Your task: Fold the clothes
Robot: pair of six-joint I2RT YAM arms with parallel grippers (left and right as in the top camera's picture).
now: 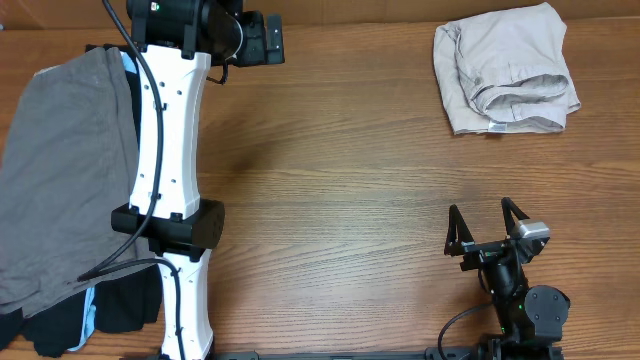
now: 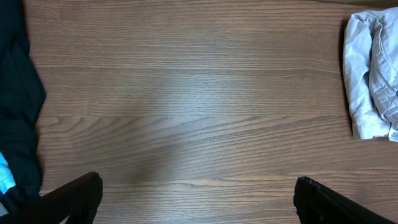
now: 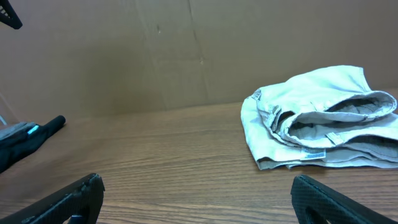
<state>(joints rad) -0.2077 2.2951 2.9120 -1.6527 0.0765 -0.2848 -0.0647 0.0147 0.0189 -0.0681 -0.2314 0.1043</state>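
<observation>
The wooden worktop (image 1: 340,180) is carrying everything. A grey garment (image 1: 60,180) is lying spread at its left edge, partly under the white left arm (image 1: 175,150). The shorts (image 1: 505,80) are sitting in a folded bundle at the far right corner, well apart from both pincers. A black garment (image 1: 60,325) is peeking out below the grey one. The left pincer (image 2: 198,183) and right pincer (image 1: 480,210) are both hanging released, grasping nothing.
</observation>
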